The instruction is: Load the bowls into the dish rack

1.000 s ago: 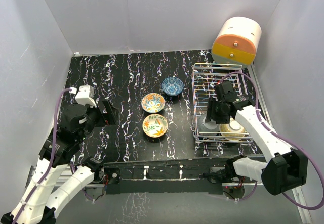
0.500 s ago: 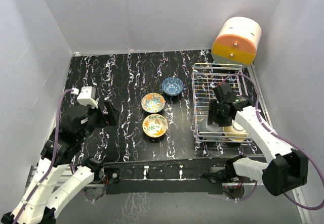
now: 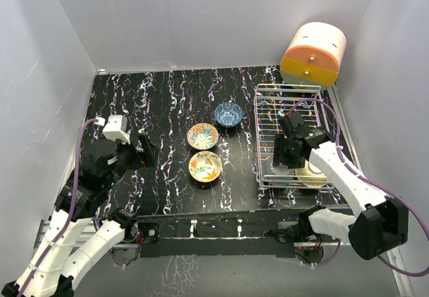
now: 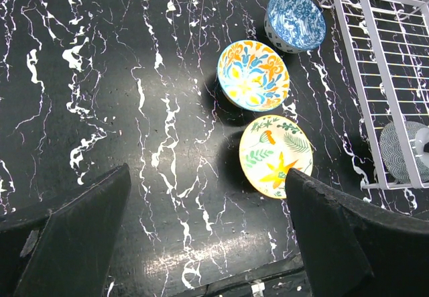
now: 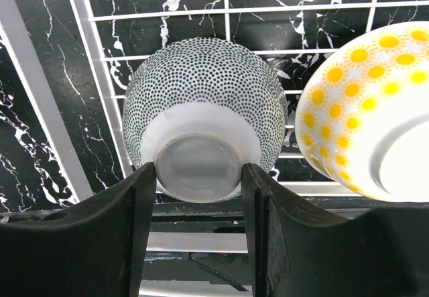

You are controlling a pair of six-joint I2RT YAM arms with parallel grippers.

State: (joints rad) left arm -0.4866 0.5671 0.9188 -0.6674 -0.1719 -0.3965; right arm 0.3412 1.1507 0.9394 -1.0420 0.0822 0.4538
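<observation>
Landmark: white wire dish rack (image 3: 271, 112), at the right side of the black marbled counter (image 3: 161, 96).
Right end effector (image 5: 198, 173): over the rack's near end, its 2 fingers clamped on the pale foot of the dotted bowl (image 5: 201, 109).
Dotted bowl: upside down in the rack's near-left corner, foot facing the wrist camera.
Sun-dotted yellow bowl (image 5: 369, 109): in the rack's near-right corner, just beside the dotted bowl.
Left end effector (image 4: 208, 173): well left of the rack, above the counter, fingers wide apart, nothing between them.
Blue bowl (image 3: 228, 114): on the counter, upright, near the rack's left side.
Orange-and-blue floral bowl (image 3: 202, 136): left of the rack, nearer than the blue bowl.
Yellow leaf-patterned bowl (image 3: 205, 165): left of the rack's near end, just beside the floral bowl.
Orange-and-cream box (image 3: 313, 53): beyond the rack's far right corner.
</observation>
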